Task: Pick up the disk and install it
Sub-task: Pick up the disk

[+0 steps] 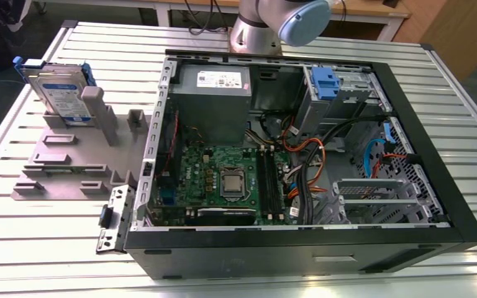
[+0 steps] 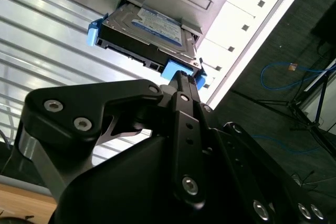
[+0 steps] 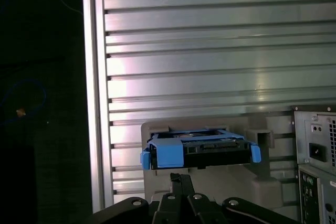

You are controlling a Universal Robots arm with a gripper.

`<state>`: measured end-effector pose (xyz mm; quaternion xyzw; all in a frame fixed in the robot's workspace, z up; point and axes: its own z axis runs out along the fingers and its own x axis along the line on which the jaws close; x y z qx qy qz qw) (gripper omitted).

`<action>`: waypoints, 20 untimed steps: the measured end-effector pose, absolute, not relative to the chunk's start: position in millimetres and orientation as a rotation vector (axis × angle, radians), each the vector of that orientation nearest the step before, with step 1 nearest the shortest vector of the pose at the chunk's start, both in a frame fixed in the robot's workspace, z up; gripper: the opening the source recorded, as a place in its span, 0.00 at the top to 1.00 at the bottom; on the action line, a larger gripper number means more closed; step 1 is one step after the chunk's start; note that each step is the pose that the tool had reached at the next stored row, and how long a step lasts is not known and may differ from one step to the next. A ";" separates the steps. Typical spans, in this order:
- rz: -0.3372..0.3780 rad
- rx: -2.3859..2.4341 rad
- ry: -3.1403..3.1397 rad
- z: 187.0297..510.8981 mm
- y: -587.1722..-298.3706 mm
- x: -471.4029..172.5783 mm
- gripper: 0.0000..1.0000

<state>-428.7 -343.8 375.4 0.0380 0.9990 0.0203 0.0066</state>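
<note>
The disk [image 1: 59,93] stands upright in a slot of the grey fixture [image 1: 64,164], at the exterior view's left, outside the computer case. It is a silver drive with a white-and-blue label in a blue plastic bracket. In both wrist views the disk [image 2: 147,30] [image 3: 199,148] sits beyond my black gripper [image 2: 184,80] [image 3: 179,178], with a gap between them. The gripper's tip points at the bracket's blue end. Its fingers are drawn together, shut on nothing.
The open computer case [image 1: 305,155] lies on the slatted metal table [image 1: 40,236], with the motherboard, cables and the grey power-supply box [image 1: 213,99] inside. A blue clip [image 1: 325,84] sits in the drive bay at the case's far corner. The arm's base [image 1: 263,28] rises behind the case.
</note>
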 end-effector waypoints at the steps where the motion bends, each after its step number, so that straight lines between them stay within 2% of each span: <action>1: 0.064 0.119 3.126 375.3 -343.8 -428.7 0.89; 20: 0.065 -0.042 3.130 375.2 -343.8 -428.8 0.89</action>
